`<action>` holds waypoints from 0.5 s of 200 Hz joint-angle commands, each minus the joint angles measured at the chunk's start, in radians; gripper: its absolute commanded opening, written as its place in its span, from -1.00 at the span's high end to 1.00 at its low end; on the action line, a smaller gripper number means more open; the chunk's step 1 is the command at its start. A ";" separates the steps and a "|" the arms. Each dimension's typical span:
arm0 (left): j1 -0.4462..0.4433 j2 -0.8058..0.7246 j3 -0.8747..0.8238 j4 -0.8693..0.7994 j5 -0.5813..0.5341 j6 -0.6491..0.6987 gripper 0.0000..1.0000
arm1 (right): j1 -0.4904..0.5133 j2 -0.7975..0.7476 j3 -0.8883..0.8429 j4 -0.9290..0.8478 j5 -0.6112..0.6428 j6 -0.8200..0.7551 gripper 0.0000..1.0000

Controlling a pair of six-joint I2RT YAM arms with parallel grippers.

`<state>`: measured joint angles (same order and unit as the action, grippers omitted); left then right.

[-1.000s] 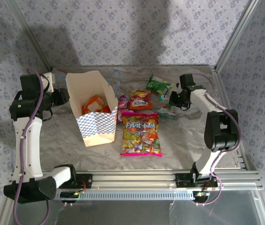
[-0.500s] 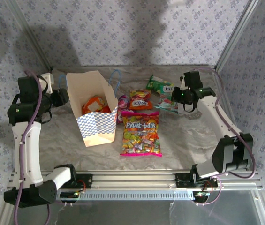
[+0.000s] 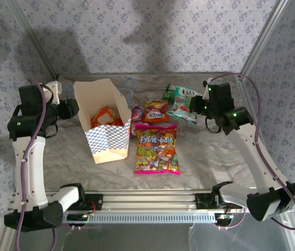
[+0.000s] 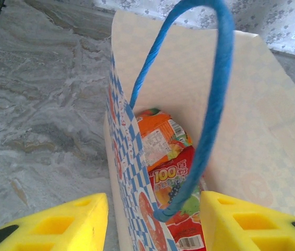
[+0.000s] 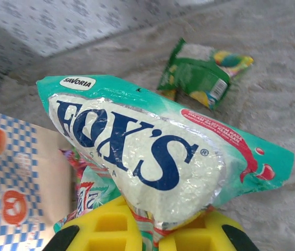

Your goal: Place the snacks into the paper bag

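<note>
- Nearest the arm bases, one large pink packet (image 3: 156, 149) lies flat on the table (image 3: 215, 151).
- Just left of it stands one paper bag (image 3: 105, 144), mouth open. Two packets sit inside: one orange packet (image 4: 157, 137) and one red packet (image 4: 176, 214), the red one cut off by the frame edge.
- At the bag's far left edge, the left gripper (image 4: 154, 209) is half open, its two yellow fingers either side of the checkered wall and one blue cord handle (image 4: 215, 104).
- Beside the bag's right side, one purple packet (image 3: 137, 119) is largely hidden.
- Just beyond the pink packet lies one red-and-orange packet (image 3: 156, 111).
- Farther right, the right gripper (image 5: 155, 230) pinches one teal packet (image 5: 137, 151) by its end. Something striped beneath it is hard to make out.
- Farthest back, one green packet (image 5: 199, 78) rests on the table.
</note>
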<state>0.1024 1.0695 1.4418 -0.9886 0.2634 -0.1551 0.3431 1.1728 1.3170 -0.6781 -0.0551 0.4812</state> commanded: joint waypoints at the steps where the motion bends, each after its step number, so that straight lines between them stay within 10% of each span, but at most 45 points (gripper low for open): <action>1: -0.004 -0.004 0.053 0.008 0.036 0.010 0.00 | 0.039 -0.038 0.076 0.023 0.052 0.040 1.00; 100: -0.004 -0.002 0.066 0.051 0.053 -0.014 -0.01 | 0.321 0.087 0.344 0.156 0.189 0.101 1.00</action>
<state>0.1024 1.0695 1.4769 -0.9817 0.2813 -0.1585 0.6128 1.2343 1.5692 -0.6102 0.0437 0.5697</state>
